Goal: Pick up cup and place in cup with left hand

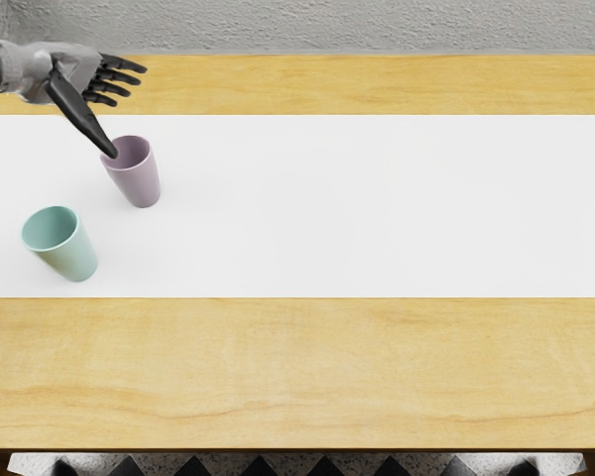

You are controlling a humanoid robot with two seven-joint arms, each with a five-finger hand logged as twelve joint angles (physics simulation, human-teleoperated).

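My left hand (pixel 117 109) reaches in from the upper left, its fingers extended and spread, holding nothing. Its long thumb points down, and the tip overlaps the rim of the purple cup (pixel 141 184); whether it touches cannot be told. That cup stands upright on the white strip. Nearer the front and further left, the mint green cup (pixel 73 254) also stands upright, apart from the purple one. Both cups have their openings up.
A white strip (pixel 357 206) runs across the wooden table (pixel 307 367). Behind the table's back edge is a grey textured wall (pixel 337 25). The table's front edge shows near the picture's bottom.
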